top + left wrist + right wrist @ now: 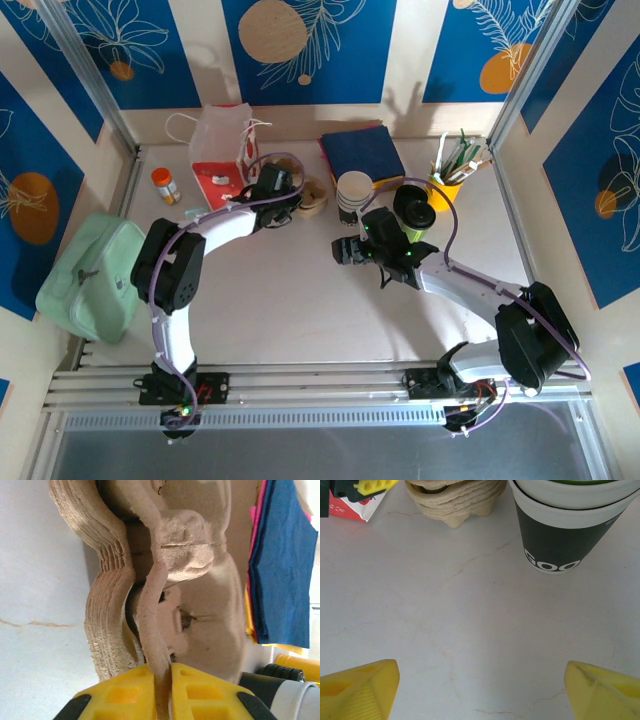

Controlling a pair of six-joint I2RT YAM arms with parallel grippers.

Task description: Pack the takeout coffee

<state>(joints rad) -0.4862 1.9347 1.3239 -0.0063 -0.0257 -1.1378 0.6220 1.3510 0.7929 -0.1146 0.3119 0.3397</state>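
The left gripper [292,198] reaches to the far middle of the tabletop [280,310], where a stack of brown cardboard cup carriers [313,196] sits. In the left wrist view this gripper [162,675] is pinched tight on a thin upright edge of the top cup carrier [175,570], with the yellow fingers [125,692] pressed against either side of the cardboard.

The paper cup [353,196] stands upright just to the right of the carrier stack, open and white inside, and nothing grips it. A black lid [413,207] sits further right, beside the yellow cup of utensils [450,185]. A pile of blue napkins [362,155] lies behind the paper cup.

The right gripper [346,250] hangs just in front of the paper cup, toward the near side, pointing left. In the right wrist view its jaws stand wide apart over bare tabletop [470,605], with a yellow finger [360,687] in each lower corner and nothing between them. That view has the paper cup [560,535] ahead to the right, showing a dark band with white letters, and the carrier stack [457,500] ahead to the left.

At the far left stand a plastic bag [225,130], a red box [215,175] and an orange bottle [163,183]. A pale green pouch [90,275] lies at the left edge
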